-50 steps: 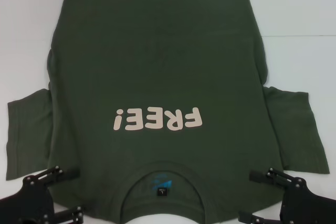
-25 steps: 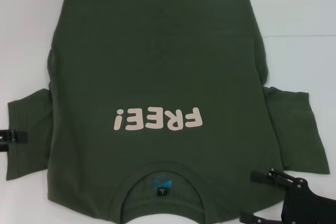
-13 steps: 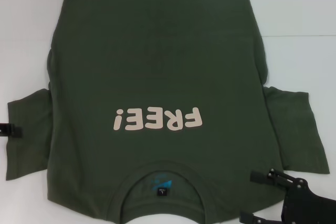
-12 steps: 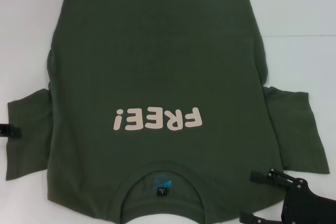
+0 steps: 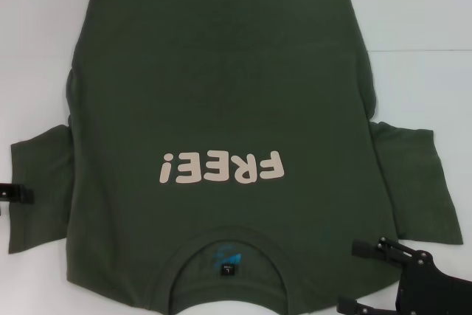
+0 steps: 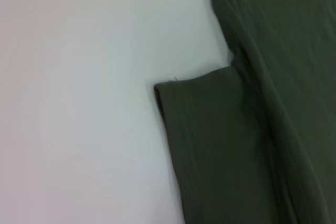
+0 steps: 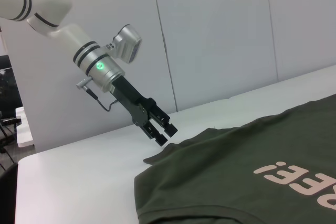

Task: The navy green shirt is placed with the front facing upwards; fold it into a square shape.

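Shirt laid out flat, left pincer parked over the sleeve edge

The navy green shirt (image 5: 221, 108) is spread face up on the white bench (image 5: 413, 20), collar nearest the robot. The left pincer (image 7: 160, 129) is held just above the sleeve (image 6: 220, 145) hem, fingers seen close together, nothing gripped. The right pincer (image 5: 380, 278) is kept low beside the collar-side shoulder, fingers spread wide.

White table (image 5: 428, 20) — pale panelled wall (image 7: 220, 30) behind.
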